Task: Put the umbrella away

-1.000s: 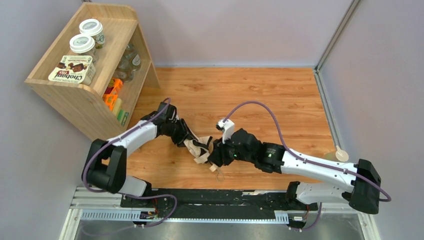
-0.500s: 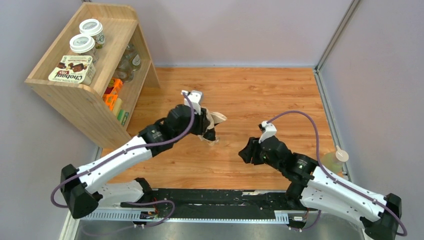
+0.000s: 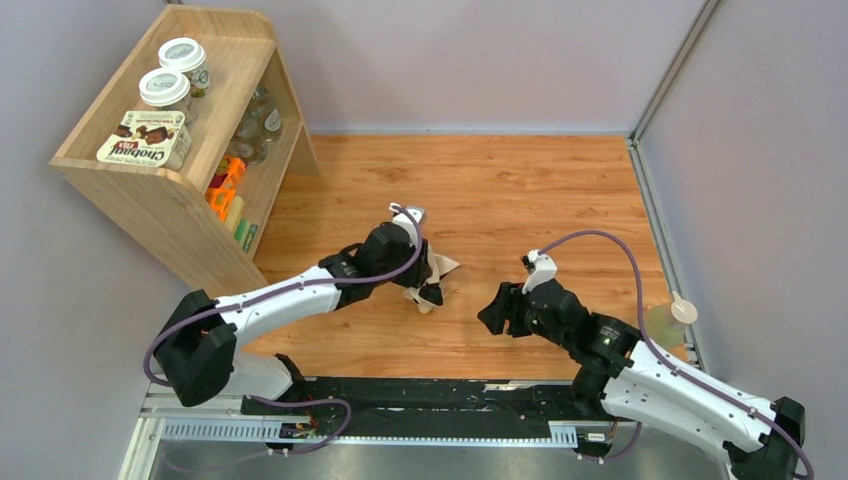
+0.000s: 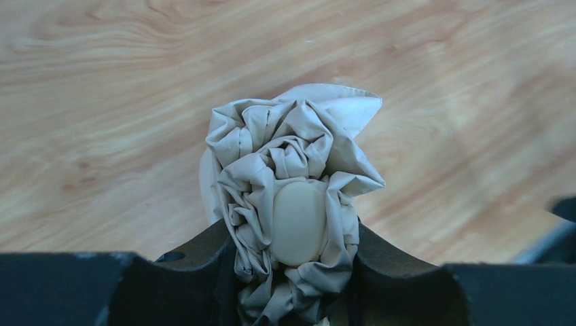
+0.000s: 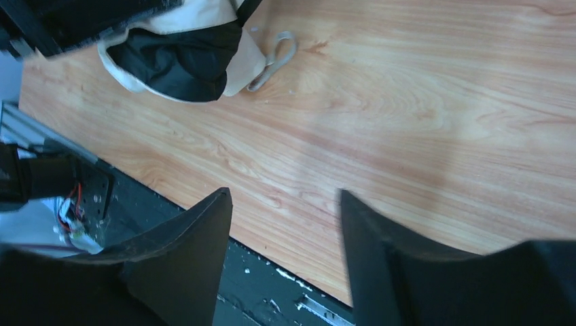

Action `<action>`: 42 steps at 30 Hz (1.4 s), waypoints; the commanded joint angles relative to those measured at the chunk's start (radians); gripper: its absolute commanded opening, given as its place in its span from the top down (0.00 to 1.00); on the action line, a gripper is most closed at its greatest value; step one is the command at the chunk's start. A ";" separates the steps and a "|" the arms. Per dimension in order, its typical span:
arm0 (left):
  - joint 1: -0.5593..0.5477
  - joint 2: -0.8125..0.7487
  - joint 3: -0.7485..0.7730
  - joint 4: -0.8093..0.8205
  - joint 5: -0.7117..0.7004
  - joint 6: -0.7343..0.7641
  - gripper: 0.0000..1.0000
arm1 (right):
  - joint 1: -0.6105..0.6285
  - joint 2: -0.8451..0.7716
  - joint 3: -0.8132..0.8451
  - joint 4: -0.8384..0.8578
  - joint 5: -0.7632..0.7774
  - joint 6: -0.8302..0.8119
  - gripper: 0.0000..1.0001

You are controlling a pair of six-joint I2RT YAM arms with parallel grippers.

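Clamps left end effector (image 4: 295, 252) on bunched umbrella (image 4: 293, 197) near tabletop (image 3: 560, 190) centre to stop it unfurling; probably bound for shelf (image 3: 150, 195) at 10 o'clock. Holds right end effector (image 5: 282, 224) apart, empty, at 4 o'clock.

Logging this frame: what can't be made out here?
1. The umbrella shaft: left wrist view, buried in the bunched canopy held by the left gripper; top view, under that gripper.
2. Lower shelf contents: top view, shaded by the upper board, too small.
3. The bottle at the right edge: top view, too small to identify.
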 commanded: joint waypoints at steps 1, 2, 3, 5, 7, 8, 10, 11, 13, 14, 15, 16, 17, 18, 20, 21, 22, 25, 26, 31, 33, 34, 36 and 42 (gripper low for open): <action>0.139 -0.025 0.101 0.007 0.558 -0.130 1.00 | -0.005 0.056 0.006 0.099 -0.133 -0.074 0.33; 0.157 0.010 0.107 0.026 0.640 -0.147 1.00 | -0.005 0.070 0.014 0.130 -0.176 -0.089 0.27; 0.186 0.029 0.122 0.036 0.796 -0.152 1.00 | -0.009 0.085 0.019 0.176 -0.237 -0.115 0.20; 0.202 0.072 0.142 0.043 0.929 -0.143 0.99 | -0.034 0.134 0.056 0.198 -0.273 -0.141 0.14; 0.210 0.112 0.165 0.004 0.963 -0.104 0.93 | -0.099 0.196 0.088 0.216 -0.322 -0.157 0.10; 0.214 0.147 0.187 -0.041 0.968 -0.075 0.92 | -0.136 0.225 0.099 0.225 -0.358 -0.154 0.10; 0.239 0.207 0.192 -0.029 1.040 -0.089 0.84 | -0.210 0.297 0.106 0.266 -0.453 -0.153 0.09; 0.257 0.227 0.189 -0.012 1.057 -0.109 0.82 | -0.238 0.322 0.109 0.285 -0.481 -0.154 0.09; 0.272 0.302 0.201 -0.010 1.086 -0.115 0.77 | -0.276 0.386 0.123 0.296 -0.532 -0.161 0.09; 0.276 0.343 0.213 -0.021 1.087 -0.110 0.75 | -0.290 0.418 0.138 0.291 -0.552 -0.167 0.09; 0.282 0.365 0.218 -0.029 1.089 -0.109 0.73 | -0.298 0.452 0.152 0.287 -0.564 -0.172 0.09; 0.286 0.397 0.225 -0.036 1.083 -0.115 0.69 | -0.302 0.478 0.171 0.278 -0.570 -0.180 0.09; 0.292 0.426 0.227 -0.036 1.086 -0.120 0.67 | -0.302 0.504 0.187 0.270 -0.577 -0.190 0.09; 0.300 0.439 0.236 -0.039 1.095 -0.121 0.63 | -0.304 0.526 0.198 0.270 -0.581 -0.195 0.09; 0.311 0.457 0.245 -0.055 1.081 -0.117 0.54 | -0.304 0.556 0.214 0.276 -0.587 -0.203 0.09; 0.315 0.465 0.247 -0.070 1.083 -0.109 0.52 | -0.305 0.569 0.220 0.277 -0.593 -0.207 0.09; 0.328 0.468 0.254 -0.081 1.075 -0.107 0.45 | -0.304 0.581 0.223 0.282 -0.600 -0.210 0.09; 0.346 0.453 0.262 -0.133 1.075 -0.083 0.32 | -0.304 0.602 0.234 0.288 -0.618 -0.218 0.09; 0.352 0.445 0.264 -0.148 1.066 -0.074 0.31 | -0.304 0.606 0.235 0.290 -0.621 -0.221 0.09; 0.378 0.397 0.305 -0.269 1.035 -0.023 0.30 | -0.304 0.622 0.249 0.294 -0.618 -0.232 0.09; 0.387 0.379 0.317 -0.317 1.008 -0.008 0.30 | -0.304 0.629 0.255 0.287 -0.606 -0.236 0.09; 0.391 0.361 0.323 -0.352 0.999 0.006 0.30 | -0.304 0.630 0.261 0.278 -0.598 -0.241 0.09; 0.401 0.318 0.331 -0.378 0.986 0.015 0.30 | -0.304 0.629 0.269 0.262 -0.587 -0.249 0.09; 0.430 0.163 0.406 -0.525 0.931 0.049 0.28 | -0.304 0.571 0.295 0.166 -0.517 -0.273 0.09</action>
